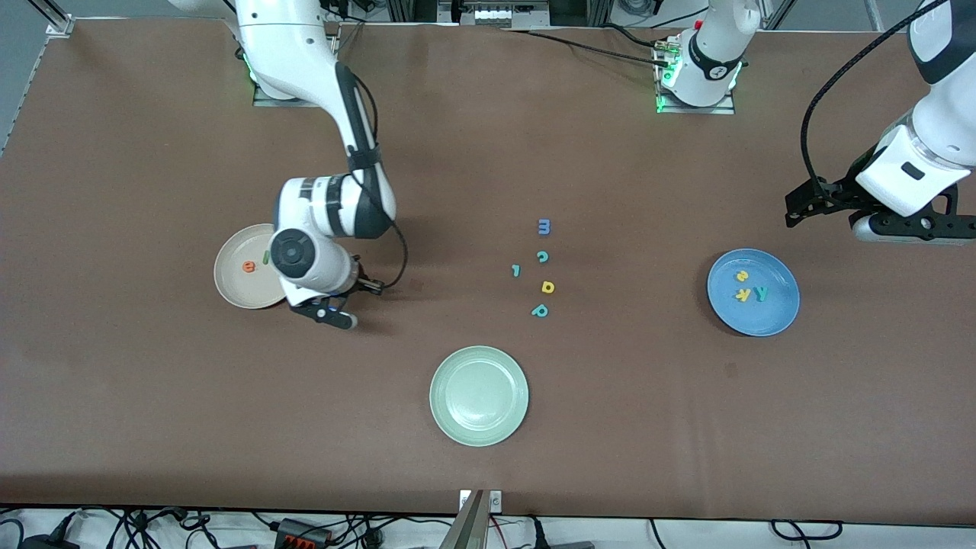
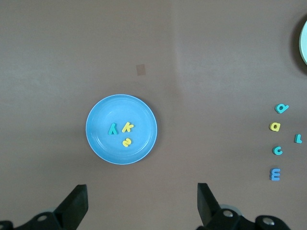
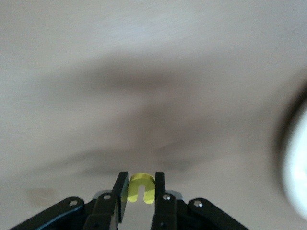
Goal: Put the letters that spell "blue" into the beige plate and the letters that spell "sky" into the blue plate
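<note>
Brown table (image 1: pixel 152 396) bearing beige plate (image 1: pixel 232 286), green plate (image 1: pixel 479 395), blue plate (image 1: pixel 753 292), and five loose letters (image 1: pixel 540 268).

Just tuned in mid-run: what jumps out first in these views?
The right gripper, beside the beige plate, pinches a yellow "u"; an orange "e" already lies in that plate. The blue plate at the left arm's end holds "s", "k" and "y", with the open left gripper waiting above. Five leftover letters cluster mid-table.
</note>
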Robot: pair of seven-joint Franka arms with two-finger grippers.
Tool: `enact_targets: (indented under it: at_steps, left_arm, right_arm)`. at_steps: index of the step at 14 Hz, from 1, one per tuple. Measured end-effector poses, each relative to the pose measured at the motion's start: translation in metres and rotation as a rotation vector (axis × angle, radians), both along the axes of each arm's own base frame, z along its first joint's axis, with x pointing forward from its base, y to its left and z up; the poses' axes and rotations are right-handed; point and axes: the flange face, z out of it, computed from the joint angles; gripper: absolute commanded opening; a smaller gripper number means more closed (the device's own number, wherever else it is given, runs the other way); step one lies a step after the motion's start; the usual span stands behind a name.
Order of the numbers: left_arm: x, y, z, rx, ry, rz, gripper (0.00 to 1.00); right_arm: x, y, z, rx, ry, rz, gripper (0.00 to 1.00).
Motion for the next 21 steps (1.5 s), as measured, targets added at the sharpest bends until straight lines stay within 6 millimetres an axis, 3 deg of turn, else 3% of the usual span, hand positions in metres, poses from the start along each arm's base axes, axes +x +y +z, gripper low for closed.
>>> enact_targets:
  at_steps: [4,8,9,10,11,13,15,21]
  left_arm:
    - [0.0,0.0,0.0,0.0,-0.001,0.003,1.0]
    - [0.0,-0.002,0.001,0.0,-0.001,0.001,1.0]
    - [0.0,-0.002,0.001,0.0,-0.001,0.001,1.0]
    - [0.0,-0.002,0.001,0.0,-0.001,0.001,1.0]
    - [0.0,-0.002,0.001,0.0,-0.002,0.001,1.0]
    - [-0.001,-0.002,0.002,0.0,0.005,0.0,1.0]
    - [-0.004,-0.003,0.007,0.001,0.021,-0.001,1.0]
    - [-0.005,-0.004,0.011,0.002,0.021,-0.004,1.0]
  right_arm:
    - [0.005,-0.096,0.019,0.015,0.093,0.133,0.13]
    - [-0.011,-0.171,0.011,0.051,0.151,0.217,0.16]
    - [-0.016,-0.183,0.006,0.061,0.165,0.223,0.23]
    - [-0.022,-0.194,0.0,0.068,0.177,0.227,0.64]
    - [-0.025,-0.203,-0.005,0.068,0.18,0.226,1.0]
    - [-0.026,-0.212,-0.007,0.08,0.169,0.206,1.0]
    - [-0.02,-0.208,-0.001,0.086,0.149,0.201,1.0]
    - [0.018,-0.192,0.069,0.106,0.092,0.208,1.0]
